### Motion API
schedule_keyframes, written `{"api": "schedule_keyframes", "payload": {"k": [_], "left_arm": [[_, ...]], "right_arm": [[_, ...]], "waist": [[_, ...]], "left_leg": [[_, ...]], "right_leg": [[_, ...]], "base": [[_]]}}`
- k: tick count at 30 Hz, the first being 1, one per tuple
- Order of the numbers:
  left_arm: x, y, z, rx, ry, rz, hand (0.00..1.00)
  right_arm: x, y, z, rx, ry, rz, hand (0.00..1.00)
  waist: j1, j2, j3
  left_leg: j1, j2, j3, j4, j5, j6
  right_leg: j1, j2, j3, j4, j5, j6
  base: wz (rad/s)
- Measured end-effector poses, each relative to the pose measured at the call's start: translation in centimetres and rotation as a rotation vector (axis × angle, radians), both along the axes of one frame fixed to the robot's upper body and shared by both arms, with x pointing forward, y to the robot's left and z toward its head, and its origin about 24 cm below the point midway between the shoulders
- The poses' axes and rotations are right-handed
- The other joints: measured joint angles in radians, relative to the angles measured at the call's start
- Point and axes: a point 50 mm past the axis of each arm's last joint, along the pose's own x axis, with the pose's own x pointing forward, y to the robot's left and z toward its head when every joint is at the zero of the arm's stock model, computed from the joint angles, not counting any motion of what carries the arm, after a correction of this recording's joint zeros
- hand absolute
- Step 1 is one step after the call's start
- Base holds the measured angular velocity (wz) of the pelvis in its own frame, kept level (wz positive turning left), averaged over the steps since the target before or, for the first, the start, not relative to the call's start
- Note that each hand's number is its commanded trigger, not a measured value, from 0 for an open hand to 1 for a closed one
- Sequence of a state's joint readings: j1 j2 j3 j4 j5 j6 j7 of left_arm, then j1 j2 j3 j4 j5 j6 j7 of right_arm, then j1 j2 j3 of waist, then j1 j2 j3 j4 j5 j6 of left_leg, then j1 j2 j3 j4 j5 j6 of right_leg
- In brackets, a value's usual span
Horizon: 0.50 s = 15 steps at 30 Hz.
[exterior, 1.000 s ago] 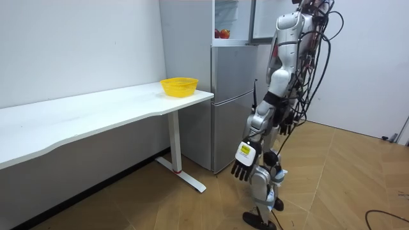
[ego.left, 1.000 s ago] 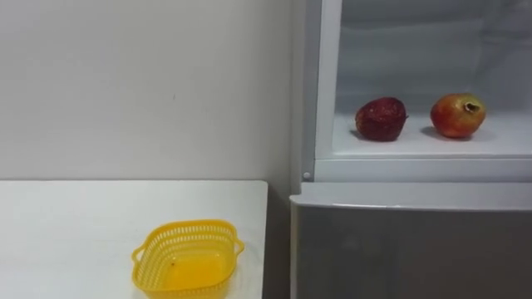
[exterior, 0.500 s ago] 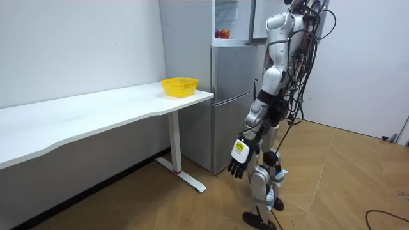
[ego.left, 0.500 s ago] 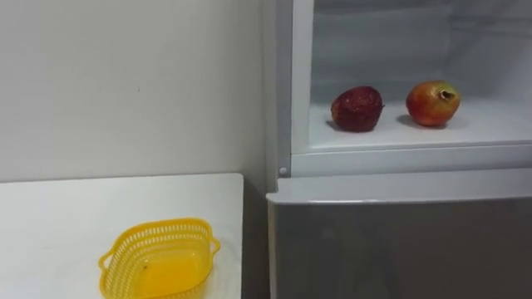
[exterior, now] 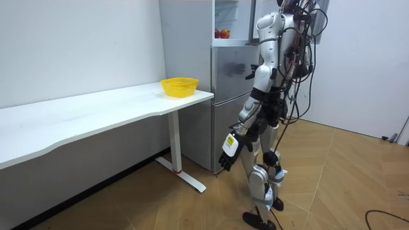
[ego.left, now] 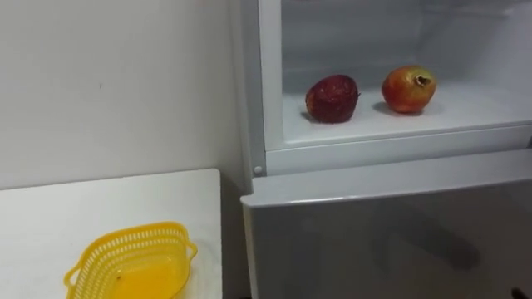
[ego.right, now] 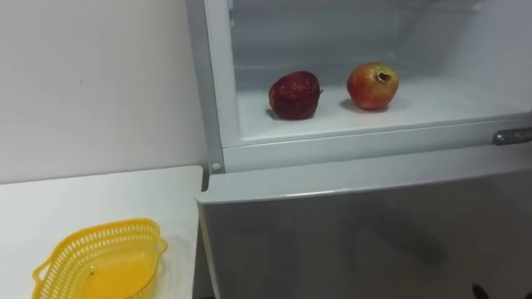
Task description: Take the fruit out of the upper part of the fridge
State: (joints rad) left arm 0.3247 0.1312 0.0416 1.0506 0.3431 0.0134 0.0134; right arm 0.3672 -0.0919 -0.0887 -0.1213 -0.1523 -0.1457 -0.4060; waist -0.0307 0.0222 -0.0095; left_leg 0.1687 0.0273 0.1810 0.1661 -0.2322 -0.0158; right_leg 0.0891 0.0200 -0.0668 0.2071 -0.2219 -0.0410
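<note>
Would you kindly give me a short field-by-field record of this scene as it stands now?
robot: stands facing the fridge, near the table's end
upper compartment: open
dark red fruit: on the shelf, on the left
red-orange fruit: same shelf, to the right, not touching the dark one
yellow basket: on the white table, left of the fridge
left hand: hangs low beside the leg, fingers relaxed, holding nothing
task status: neither fruit taken yet
</note>
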Motion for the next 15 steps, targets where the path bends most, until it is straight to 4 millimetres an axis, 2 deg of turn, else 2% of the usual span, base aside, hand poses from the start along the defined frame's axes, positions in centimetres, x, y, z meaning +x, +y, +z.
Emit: {"api": "schedule_keyframes", "payload": {"k": [8,11,15], "left_arm": [[-0.9,-0.7,-0.3,-0.053,0.035,-0.024,0.00],[-0.8,-0.8,-0.3,-0.077,0.038,-0.036,0.00],[-0.3,-1.0,-0.4,-0.096,0.038,-0.059,0.00]], "right_arm": [[2.1,1.5,5.4,-0.097,-0.280,0.095,0.00],[2.2,2.4,6.6,-0.116,-0.336,0.132,0.00],[2.1,2.9,7.0,-0.127,-0.358,0.146,0.00]], "waist": [[0.006,-0.003,0.0061],[0.015,-0.009,0.0071],[0.016,-0.015,0.0069]], "left_leg": [[-0.002,0.002,0.004,-0.001,0.000,0.000],[-0.009,0.004,0.009,-0.001,0.000,0.000],[-0.026,0.007,0.015,-0.001,0.000,0.000]], "right_leg": [[-0.005,0.001,-0.002,-0.001,0.001,-0.001],[-0.010,0.002,-0.007,0.000,0.002,-0.002],[-0.023,0.004,-0.016,0.000,0.009,-0.002]], "base": [[0.00],[0.07],[0.07]]}}
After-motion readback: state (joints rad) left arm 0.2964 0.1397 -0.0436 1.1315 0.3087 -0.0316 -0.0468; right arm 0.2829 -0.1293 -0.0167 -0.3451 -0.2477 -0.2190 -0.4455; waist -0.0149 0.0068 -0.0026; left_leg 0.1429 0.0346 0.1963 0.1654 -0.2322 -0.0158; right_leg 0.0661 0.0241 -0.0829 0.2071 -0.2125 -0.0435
